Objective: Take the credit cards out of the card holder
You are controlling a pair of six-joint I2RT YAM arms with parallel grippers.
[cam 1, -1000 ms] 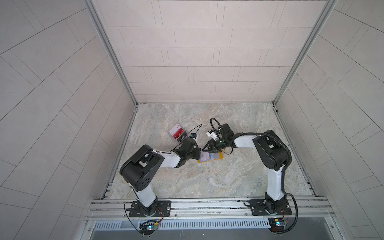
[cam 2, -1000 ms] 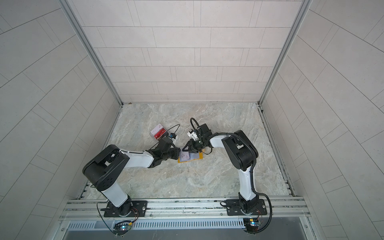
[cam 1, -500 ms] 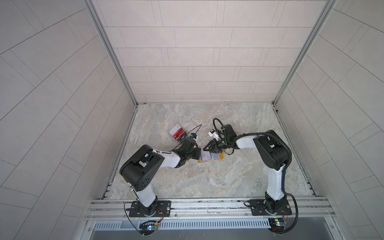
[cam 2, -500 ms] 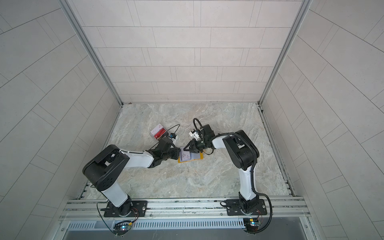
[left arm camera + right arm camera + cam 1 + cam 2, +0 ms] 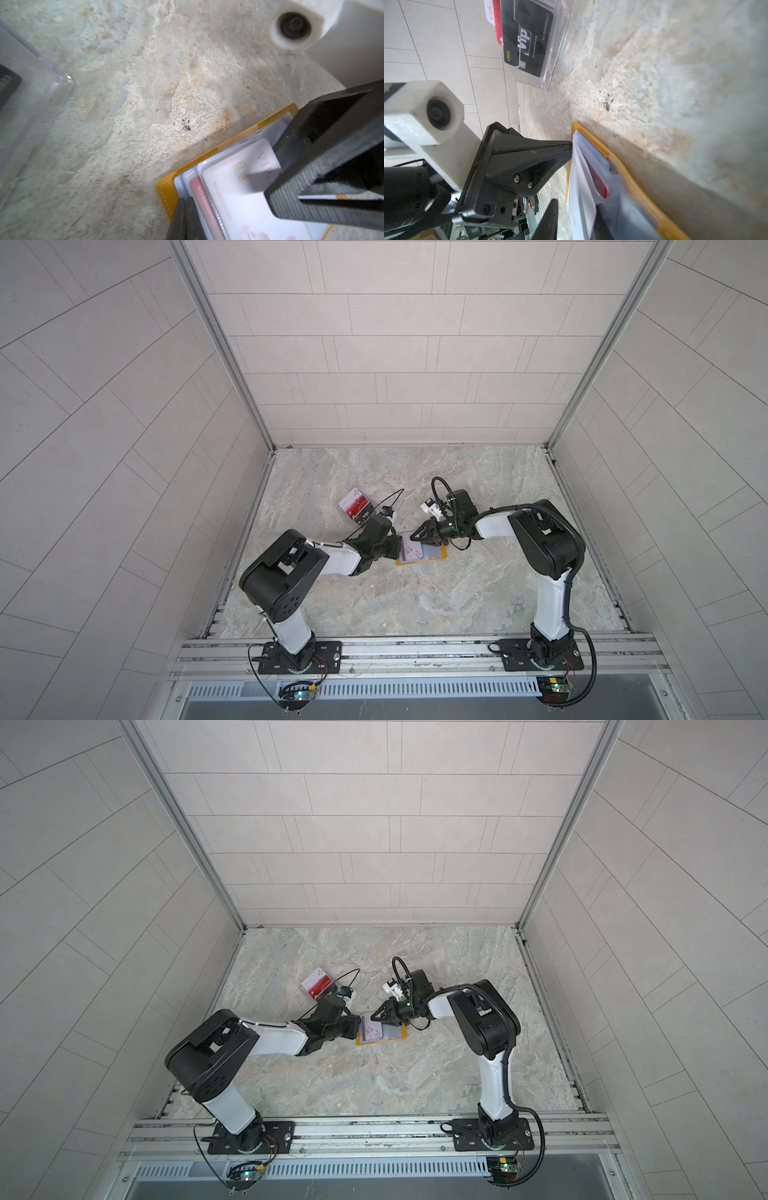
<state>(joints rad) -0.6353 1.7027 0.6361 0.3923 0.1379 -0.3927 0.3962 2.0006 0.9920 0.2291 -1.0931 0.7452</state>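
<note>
Checking top views: card holder (image 5: 432,563) lies open mid-surface (image 5: 415,614), with left hand (image 5: 397,546) and right hand (image 5: 410,537) meeting over it. Clear box (image 5: 353,508) sits nearer the left edge w/ cards inside, so prob some are already out.

Left wrist: left hand pressed together, tip touching the sleeve edges at the holder's corner. Looks like it's pinning the holder. Whitish card (image 5: 239,187) sits in the top sleeve, red card (image 5: 202,207) in the sleeve under it. Neither is out yet.

Right wrist: right hand slightly spread astride the whitish card's end. Actual grip, can't tell. Black card (image 5: 529,41) is in the box.

Est. roughly halfway, min 2 cards left.
</note>
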